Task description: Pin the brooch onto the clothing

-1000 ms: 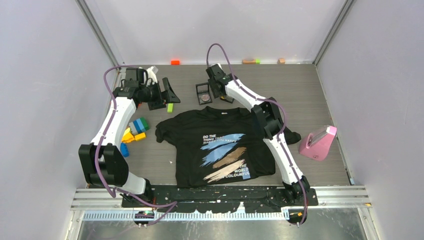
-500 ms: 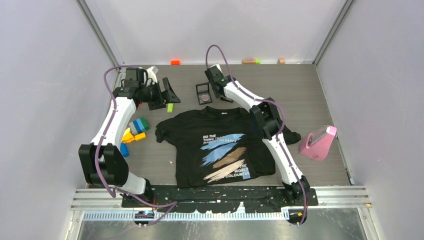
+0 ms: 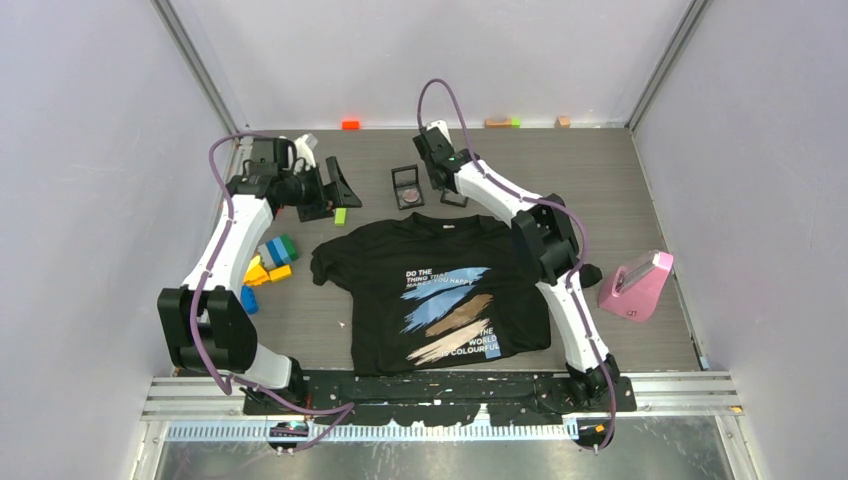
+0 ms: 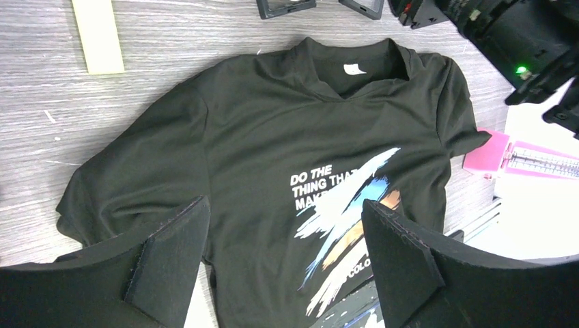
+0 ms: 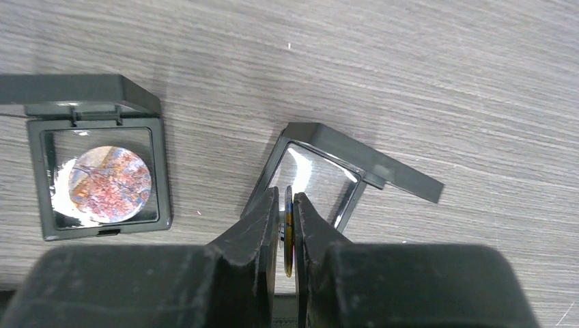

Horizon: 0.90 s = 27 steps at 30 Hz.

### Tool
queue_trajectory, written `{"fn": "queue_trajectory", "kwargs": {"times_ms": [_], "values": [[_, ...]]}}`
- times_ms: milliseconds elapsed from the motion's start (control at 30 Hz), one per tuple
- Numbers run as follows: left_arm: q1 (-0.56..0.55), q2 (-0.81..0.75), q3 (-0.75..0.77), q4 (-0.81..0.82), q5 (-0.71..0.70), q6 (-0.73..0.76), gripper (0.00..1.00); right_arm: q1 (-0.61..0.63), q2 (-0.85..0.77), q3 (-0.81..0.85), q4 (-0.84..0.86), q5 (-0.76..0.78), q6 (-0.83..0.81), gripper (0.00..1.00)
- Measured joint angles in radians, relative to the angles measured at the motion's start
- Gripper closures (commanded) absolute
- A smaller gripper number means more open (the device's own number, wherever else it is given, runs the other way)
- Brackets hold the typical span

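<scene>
The black T-shirt (image 3: 440, 290) with white text and blue, tan and cream streaks lies flat in the middle of the table; it also fills the left wrist view (image 4: 287, 157). My right gripper (image 5: 287, 198) is shut on a thin round brooch (image 5: 288, 229), held edge-on between the jaws above an open, empty small display box (image 5: 321, 181). In the top view the right gripper (image 3: 443, 186) is just behind the shirt's collar. My left gripper (image 4: 287, 239) is open and empty, hovering at the back left (image 3: 335, 190).
A second small box (image 5: 102, 174) holds a round reddish brooch; it sits behind the collar (image 3: 407, 187). Coloured blocks (image 3: 268, 262) lie left of the shirt, a green strip (image 3: 340, 215) near the left gripper, a pink object (image 3: 636, 285) at the right.
My right gripper has risen slightly. The left arm has not moved.
</scene>
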Motion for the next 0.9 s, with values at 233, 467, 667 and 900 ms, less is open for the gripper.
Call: {"fn": "queue_trajectory", "kwargs": {"times_ms": [233,467,667,900], "values": [[-0.005,0.000,-0.016,0.016,0.024,0.001,0.18,0.000,-0.099,-0.083,0.040,-0.013,0.034,1.00],[-0.097,-0.006,-0.035,0.060,0.074,0.027,0.18,0.000,-0.395,-0.395,0.110,-0.179,0.113,0.99],[-0.225,-0.066,-0.068,0.166,0.242,0.026,0.18,0.000,-0.740,-0.620,0.187,-0.446,0.185,0.99],[-0.322,-0.139,-0.117,0.372,0.486,-0.060,0.22,0.000,-1.083,-0.903,0.336,-0.742,0.331,0.99]]}}
